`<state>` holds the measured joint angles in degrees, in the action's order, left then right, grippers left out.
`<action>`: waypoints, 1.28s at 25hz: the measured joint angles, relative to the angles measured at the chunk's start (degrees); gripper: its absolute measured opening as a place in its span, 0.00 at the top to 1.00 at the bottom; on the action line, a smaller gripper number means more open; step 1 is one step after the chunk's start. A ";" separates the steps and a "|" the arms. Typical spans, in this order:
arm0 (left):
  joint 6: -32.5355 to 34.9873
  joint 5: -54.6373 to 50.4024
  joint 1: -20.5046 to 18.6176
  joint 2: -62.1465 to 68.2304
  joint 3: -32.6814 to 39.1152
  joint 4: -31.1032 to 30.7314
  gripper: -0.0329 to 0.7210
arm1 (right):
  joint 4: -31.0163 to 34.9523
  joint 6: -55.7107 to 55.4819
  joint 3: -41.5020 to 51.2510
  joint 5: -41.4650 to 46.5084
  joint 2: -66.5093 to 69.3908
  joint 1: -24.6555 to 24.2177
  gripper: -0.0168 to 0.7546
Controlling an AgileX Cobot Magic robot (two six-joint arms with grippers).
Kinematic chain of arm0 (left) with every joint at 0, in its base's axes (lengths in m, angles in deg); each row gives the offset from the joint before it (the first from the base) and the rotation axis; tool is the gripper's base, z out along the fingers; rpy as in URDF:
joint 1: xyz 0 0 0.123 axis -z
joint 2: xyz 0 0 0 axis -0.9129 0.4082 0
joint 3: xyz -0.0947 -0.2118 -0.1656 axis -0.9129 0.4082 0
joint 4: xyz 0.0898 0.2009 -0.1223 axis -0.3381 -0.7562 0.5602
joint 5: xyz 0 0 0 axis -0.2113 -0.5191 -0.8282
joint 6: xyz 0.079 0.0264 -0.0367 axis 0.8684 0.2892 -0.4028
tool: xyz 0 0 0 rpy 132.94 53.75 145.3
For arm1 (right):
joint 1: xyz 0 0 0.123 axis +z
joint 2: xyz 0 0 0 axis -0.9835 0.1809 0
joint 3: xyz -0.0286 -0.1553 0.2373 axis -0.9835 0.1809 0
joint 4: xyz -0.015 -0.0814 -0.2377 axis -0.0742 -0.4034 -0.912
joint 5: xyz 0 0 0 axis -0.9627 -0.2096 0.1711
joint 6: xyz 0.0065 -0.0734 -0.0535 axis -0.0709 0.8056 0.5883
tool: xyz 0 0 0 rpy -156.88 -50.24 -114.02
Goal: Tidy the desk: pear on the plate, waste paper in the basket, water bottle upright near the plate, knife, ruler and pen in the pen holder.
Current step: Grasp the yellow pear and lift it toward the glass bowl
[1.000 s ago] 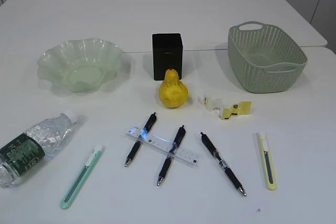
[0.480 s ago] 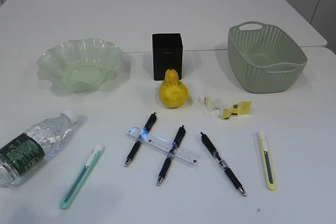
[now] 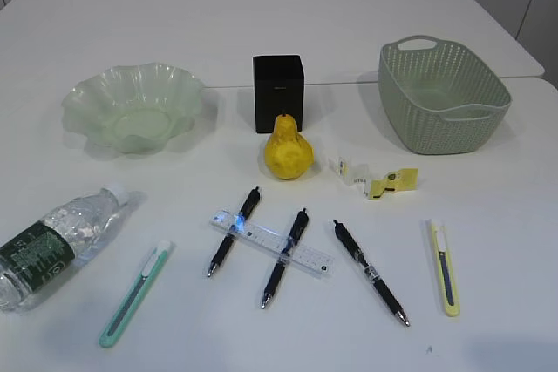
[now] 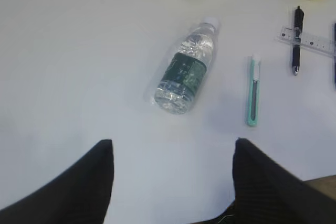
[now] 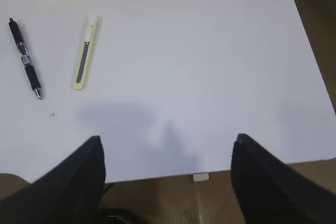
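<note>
The yellow pear point(image 3: 288, 152) stands in front of the black pen holder point(image 3: 278, 91). The wavy glass plate point(image 3: 179, 84) is at the back left, the grey-green basket point(image 3: 436, 128) at the back right. Yellow and white waste paper point(image 3: 375, 177) lies right of the pear. The water bottle point(image 3: 57, 241) lies on its side at front left. A clear ruler point(image 3: 272, 242) rests across two pens point(image 3: 234, 231); a third pen point(image 3: 370, 272) lies to their right. A green knife point(image 3: 135, 294) and a yellow knife point(image 3: 445, 267) lie near the front. My left gripper point(image 4: 173, 142) hangs open above the table, short of the bottle point(image 4: 184, 74). My right gripper point(image 5: 167, 140) is open over the table's front edge.
The left wrist view also shows the green knife point(image 4: 253, 92) right of the bottle. In the right wrist view the yellow knife point(image 5: 85, 53) and a pen point(image 5: 24, 59) lie far left of the gripper. The table's right edge point(image 5: 310, 51) borders brown floor. Neither arm shows in the exterior view.
</note>
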<state>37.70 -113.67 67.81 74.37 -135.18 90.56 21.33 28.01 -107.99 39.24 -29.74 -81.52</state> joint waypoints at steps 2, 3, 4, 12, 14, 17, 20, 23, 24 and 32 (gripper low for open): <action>0.00 0.00 1.07 3.03 -2.11 -0.65 0.29 | -0.24 -1.12 -1.70 1.08 2.64 0.00 0.22; 0.00 0.00 1.69 4.71 -3.31 -0.79 0.29 | -0.24 -1.55 -2.52 1.47 3.75 0.00 0.22; 0.00 -0.03 2.29 6.39 -4.52 -0.89 0.29 | -0.24 -1.82 -3.63 1.75 5.11 0.00 0.22; 0.00 -0.91 7.94 17.78 -12.56 -0.89 0.30 | 0.00 -2.24 -14.90 1.97 15.91 0.00 0.22; 0.00 -0.91 9.08 19.66 -13.86 -0.89 0.30 | 0.22 -2.24 -17.20 1.97 19.12 0.00 0.22; 0.00 -0.93 10.63 22.41 -15.45 -0.89 0.31 | 0.43 -2.24 -19.68 1.97 24.83 0.80 0.22; 0.00 -1.03 11.96 25.29 -17.04 -0.04 0.31 | 0.43 -2.13 -21.30 1.97 31.22 3.73 0.22; -0.07 -1.03 12.84 28.85 -18.91 0.94 0.31 | -0.06 -2.13 -22.25 1.74 37.81 6.41 0.22; -0.07 -1.03 13.19 29.83 -19.74 1.19 0.31 | -0.32 -2.13 -22.39 1.58 39.37 6.82 0.22; -0.07 -1.03 17.27 41.52 -29.75 2.57 0.31 | -1.05 -2.18 -22.46 1.31 45.66 7.03 0.22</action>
<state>37.63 -114.71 85.08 115.89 -164.93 93.13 20.28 25.83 -130.45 40.55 15.92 -74.48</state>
